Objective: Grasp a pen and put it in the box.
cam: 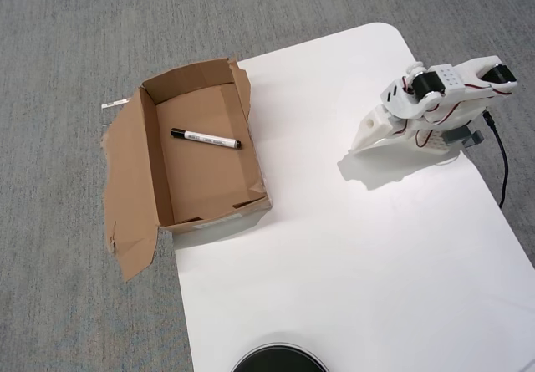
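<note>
Dark round object [278, 360] cut by the bottom edge — gripper [369, 131] fingers folded, state unreadable.

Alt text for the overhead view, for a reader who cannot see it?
A white pen with a black cap lies flat inside an open brown cardboard box at the left edge of a white table. The white robot arm sits folded at the table's right side, its gripper holding nothing.

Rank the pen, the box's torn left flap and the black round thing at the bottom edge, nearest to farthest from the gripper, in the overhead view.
From the gripper:
1. Pen, lying inside the box, to its left.
2. Black round thing, bottom edge.
3. Torn flap, far left, over the carpet.
</note>
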